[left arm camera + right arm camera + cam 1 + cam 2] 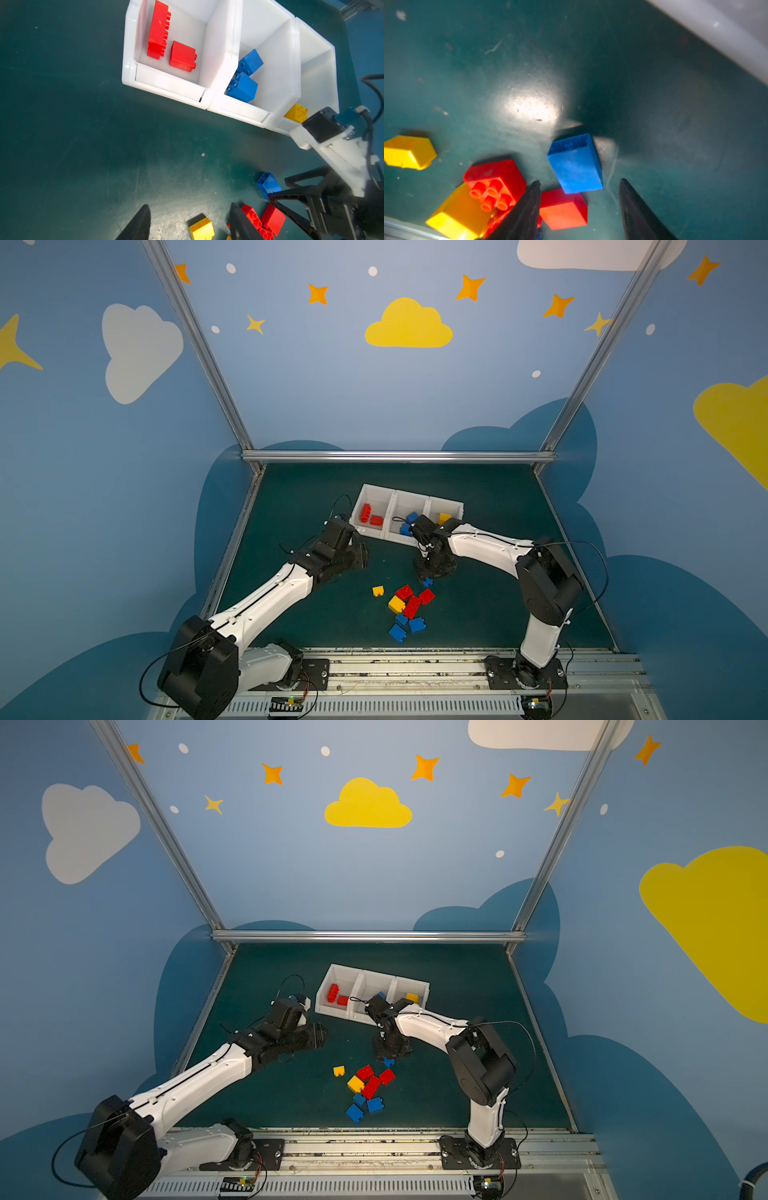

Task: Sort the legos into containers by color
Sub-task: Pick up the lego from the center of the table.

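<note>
The right tool [579,180] is open above a blue brick [575,164] at the pile's [411,606] 1 o'clock. The left tool [190,205] is open, empty.

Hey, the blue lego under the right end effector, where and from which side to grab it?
Grip the blue lego across its two long side faces, coming straight down from above. It lies on its side with a broad flat face up, and both flanks look free, though a red lego sits close at one end. The open right end effector seems lined up with that width.
</note>
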{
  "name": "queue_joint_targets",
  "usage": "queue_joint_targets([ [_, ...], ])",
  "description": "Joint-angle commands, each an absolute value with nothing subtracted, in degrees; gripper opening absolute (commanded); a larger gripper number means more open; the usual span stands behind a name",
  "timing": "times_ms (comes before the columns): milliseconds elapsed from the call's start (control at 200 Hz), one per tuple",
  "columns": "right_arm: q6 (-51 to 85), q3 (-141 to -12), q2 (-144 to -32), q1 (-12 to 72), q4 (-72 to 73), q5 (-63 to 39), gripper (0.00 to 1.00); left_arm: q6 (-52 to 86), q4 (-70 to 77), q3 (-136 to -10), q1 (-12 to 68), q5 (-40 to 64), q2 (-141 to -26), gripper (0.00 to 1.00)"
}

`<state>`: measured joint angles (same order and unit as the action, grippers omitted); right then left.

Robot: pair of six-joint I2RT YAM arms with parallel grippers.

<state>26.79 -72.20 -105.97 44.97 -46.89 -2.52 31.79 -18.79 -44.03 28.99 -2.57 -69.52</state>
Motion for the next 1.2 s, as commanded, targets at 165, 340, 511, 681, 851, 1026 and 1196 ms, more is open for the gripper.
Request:
queue_joint_targets([
  [165, 27.42, -74.56, -108.88, 45.86, -49.26, -1.24, 0.53, 32.60, -18.97, -43.23, 28.92, -2.55, -68.30, 0.61],
  [340, 27.55, -75.08, -109.86, 46.06, -49.55, -0.62, 0.46, 32.64, -18.78, -43.32, 28.91, -2.46, -68.45, 0.61],
  [511, 27.56, -75.27, -110.38, 46.31, -49.48, -0.35, 0.41, 32.66, -18.72, -43.24, 28.83, -2.38, -68.56, 0.61],
  [681, 27.44, -75.89, -111.09, 46.43, -49.82, -0.18, 0.36, 32.64, -18.80, -43.11, 28.74, -2.54, -68.37, 0.61],
  [851, 27.36, -76.20, -110.92, 46.51, -50.27, -0.09, 0.32, 32.86, -18.81, -43.07, 28.83, -2.55, -68.30, 0.61],
  [1026, 26.83, -77.41, -109.74, 46.66, -51.60, -0.09, 0.30, 32.96, -18.84, -42.85, 28.83, -2.64, -68.26, 0.61],
  [1196, 24.36, -82.32, -108.13, 46.58, -54.74, 0.60, 0.30, 32.96, -19.02, -42.64, 28.83, -2.81, -67.80, 0.61],
])
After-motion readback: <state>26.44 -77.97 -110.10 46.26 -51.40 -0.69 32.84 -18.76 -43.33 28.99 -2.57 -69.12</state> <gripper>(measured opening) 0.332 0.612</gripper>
